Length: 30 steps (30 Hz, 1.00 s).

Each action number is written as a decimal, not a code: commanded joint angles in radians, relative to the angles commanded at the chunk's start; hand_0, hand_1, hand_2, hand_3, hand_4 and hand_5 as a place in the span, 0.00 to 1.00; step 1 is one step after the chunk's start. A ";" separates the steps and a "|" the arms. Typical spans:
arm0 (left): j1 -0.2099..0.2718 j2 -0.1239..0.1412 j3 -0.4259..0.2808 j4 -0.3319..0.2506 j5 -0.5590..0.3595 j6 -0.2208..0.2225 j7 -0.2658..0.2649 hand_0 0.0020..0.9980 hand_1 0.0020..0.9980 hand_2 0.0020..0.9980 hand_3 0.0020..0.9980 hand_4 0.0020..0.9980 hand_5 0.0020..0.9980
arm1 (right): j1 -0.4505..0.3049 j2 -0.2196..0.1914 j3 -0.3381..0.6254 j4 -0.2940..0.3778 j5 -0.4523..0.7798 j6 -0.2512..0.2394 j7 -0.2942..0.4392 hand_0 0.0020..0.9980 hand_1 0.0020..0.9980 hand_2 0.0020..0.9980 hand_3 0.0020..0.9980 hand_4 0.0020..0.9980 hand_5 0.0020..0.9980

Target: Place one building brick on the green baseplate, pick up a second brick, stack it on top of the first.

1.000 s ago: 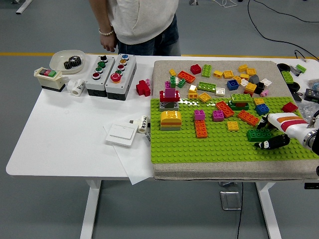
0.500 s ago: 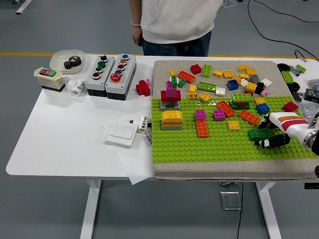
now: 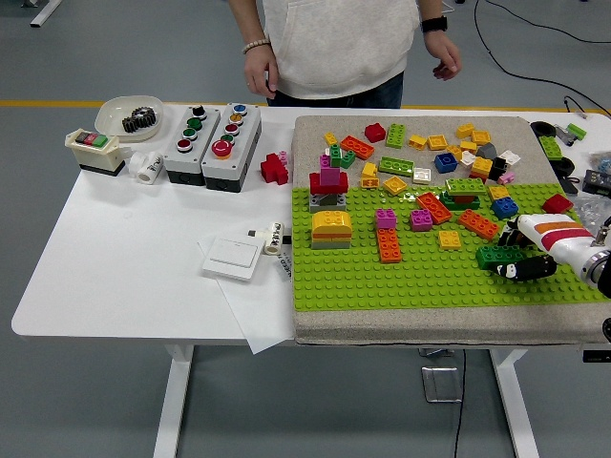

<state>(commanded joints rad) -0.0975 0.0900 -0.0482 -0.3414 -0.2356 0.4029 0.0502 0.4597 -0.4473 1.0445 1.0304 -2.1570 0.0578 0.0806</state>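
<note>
The green baseplate (image 3: 382,281) lies on a grey mat at the table's right half, with several bricks on it. My right hand (image 3: 514,251) comes in from the right edge, low over the plate's right side. Its fingers (image 3: 508,230) and thumb close around a dark green brick (image 3: 498,255) that rests on the plate's studs. Small stacks stand on the plate: a yellow brick on grey (image 3: 330,229), a red and magenta stack (image 3: 327,184), and an orange brick (image 3: 388,245). Loose bricks (image 3: 434,143) are scattered on the mat behind the plate. The left arm is out of view.
Two grey button boxes (image 3: 210,134), a white bowl with a gear (image 3: 129,116), a switch box (image 3: 92,149), a red piece (image 3: 274,169) and a white wall switch on paper (image 3: 232,258) occupy the table's left. A person stands at the far side, hands (image 3: 256,65) hanging.
The person has stepped to the right behind the table; both of the person's hands now show. My right thumb has drawn in closer to the dark green brick.
</note>
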 joint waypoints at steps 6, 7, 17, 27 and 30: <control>0.000 0.000 0.000 0.001 -0.002 0.000 0.000 0.83 0.80 0.78 0.60 0.68 0.68 | -0.002 -0.005 0.007 0.006 0.015 0.006 0.012 0.32 0.47 0.53 0.49 0.72 0.52; 0.000 0.000 0.000 0.001 -0.002 0.000 0.000 0.83 0.80 0.78 0.60 0.68 0.68 | -0.002 -0.006 0.007 0.006 0.015 0.006 0.013 0.32 0.47 0.53 0.49 0.72 0.52; -0.002 0.000 0.003 0.001 -0.009 -0.001 -0.003 0.83 0.80 0.78 0.60 0.68 0.68 | -0.008 -0.018 0.011 0.040 0.026 0.007 0.023 0.31 0.46 0.52 0.49 0.71 0.52; -0.003 0.000 0.005 0.002 -0.014 -0.001 -0.006 0.83 0.80 0.78 0.60 0.68 0.68 | -0.014 -0.033 0.003 0.065 0.032 0.010 0.025 0.33 0.46 0.52 0.49 0.68 0.52; -0.003 0.000 0.005 0.003 -0.013 -0.001 -0.005 0.83 0.80 0.78 0.60 0.68 0.68 | -0.023 -0.042 -0.003 0.087 0.036 0.010 0.026 0.33 0.46 0.52 0.49 0.68 0.52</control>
<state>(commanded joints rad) -0.1006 0.0896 -0.0436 -0.3386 -0.2487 0.4016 0.0454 0.4367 -0.4895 1.0415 1.1169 -2.1208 0.0680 0.1068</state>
